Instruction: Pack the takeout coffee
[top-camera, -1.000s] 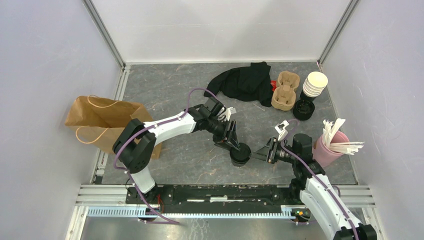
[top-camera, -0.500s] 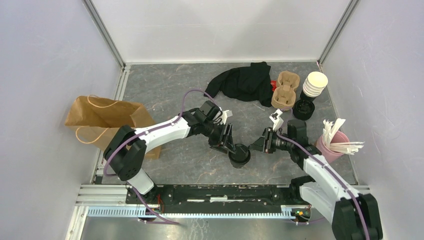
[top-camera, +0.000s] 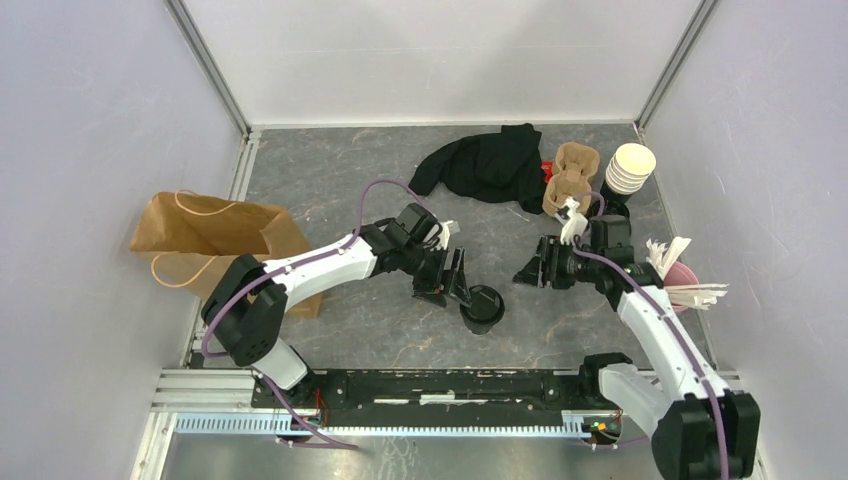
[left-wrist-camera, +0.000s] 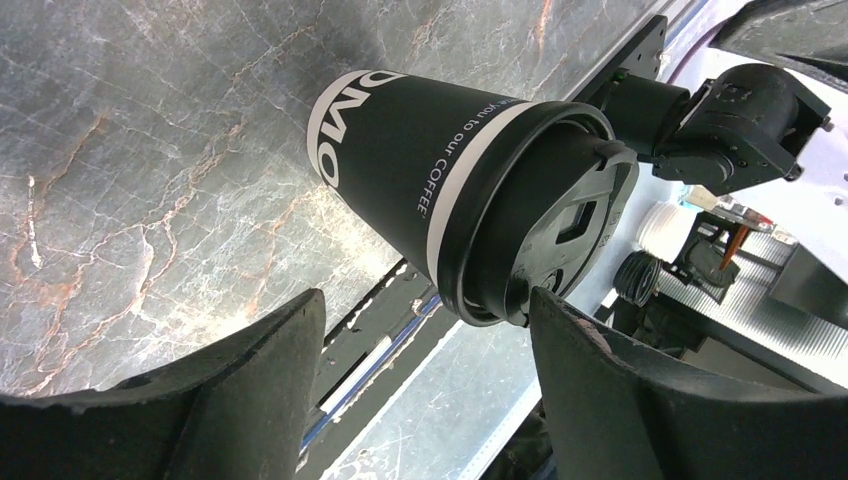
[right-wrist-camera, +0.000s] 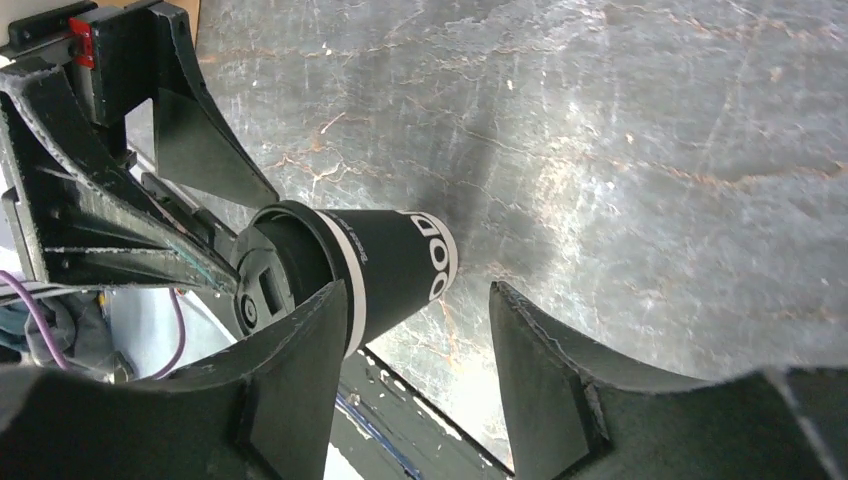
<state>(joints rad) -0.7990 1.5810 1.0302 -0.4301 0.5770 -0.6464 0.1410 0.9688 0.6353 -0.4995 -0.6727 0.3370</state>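
Lidded black coffee cup (top-camera: 483, 306): stands upright on the worktop (top-camera: 340, 170), near the front centre, sip lid on, white lettering on its side. It is just off the tips of the left fingers (left-wrist-camera: 250, 390), which are spread apart and do not touch it. The right fingers (right-wrist-camera: 290, 390) are also apart and point at the cup from well to its right.

Brown paper bag (top-camera: 215, 240): at the left edge, handles showing; contents cannot be seen.
Pink cup (top-camera: 672, 290): right edge, holds white paper-wrapped sticks (top-camera: 665, 262).
Stack of lidless cups (top-camera: 630, 168): back right, nested, cream insides.
Pulp cup carrier (top-camera: 568, 180): just left of the stack, beside a black cloth (top-camera: 485, 165).

Worktop is grey with marble veining. White walls on three sides, aluminium rails at the corners.
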